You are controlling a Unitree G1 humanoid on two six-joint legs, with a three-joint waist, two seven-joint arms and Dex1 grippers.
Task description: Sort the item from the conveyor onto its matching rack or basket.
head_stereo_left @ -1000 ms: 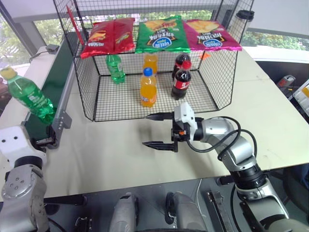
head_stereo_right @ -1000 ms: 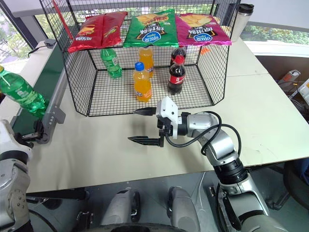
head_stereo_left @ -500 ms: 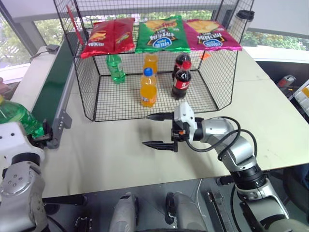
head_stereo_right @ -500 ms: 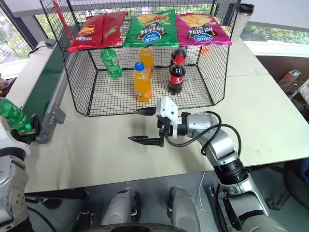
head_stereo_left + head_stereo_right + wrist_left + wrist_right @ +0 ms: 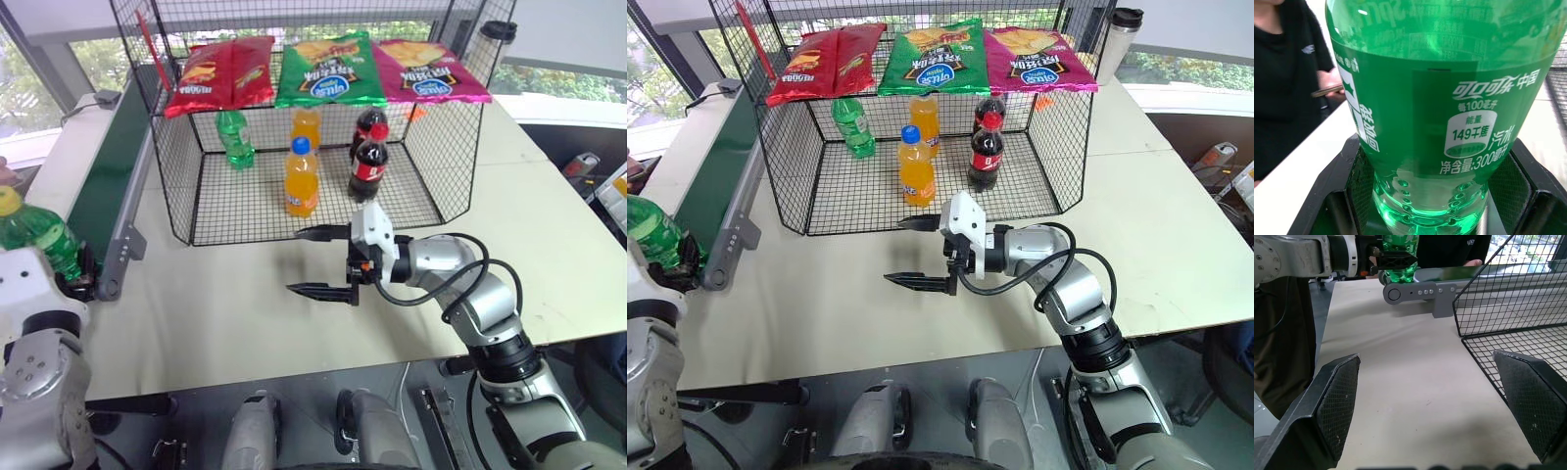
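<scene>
The item, a clear-green bottle [image 5: 37,238] with a yellow cap, stands upright at the far left, beside the near end of the conveyor [image 5: 108,166]. My left gripper [image 5: 78,277] is shut on its lower body; its black fingers [image 5: 1337,196] press both sides of the bottle [image 5: 1440,122]. The right wrist view also catches that grip [image 5: 1397,257] by the belt's end roller. My right gripper [image 5: 295,261] hangs open and empty over the table, just in front of the black wire cage [image 5: 174,186]; its pads [image 5: 1334,401] are wide apart.
Inside the cage stand a green-capped green bottle [image 5: 233,137], orange bottles [image 5: 300,178] and cola bottles [image 5: 368,164]. Chip bags [image 5: 328,70] lie on its slanted top. A person in a black shirt [image 5: 1283,88] stands beyond the conveyor. A tumbler [image 5: 1120,34] sits back right.
The left gripper has shut on the bottle. The bottle went from further back on the belt to its near end at the far left. The right arm has held still.
</scene>
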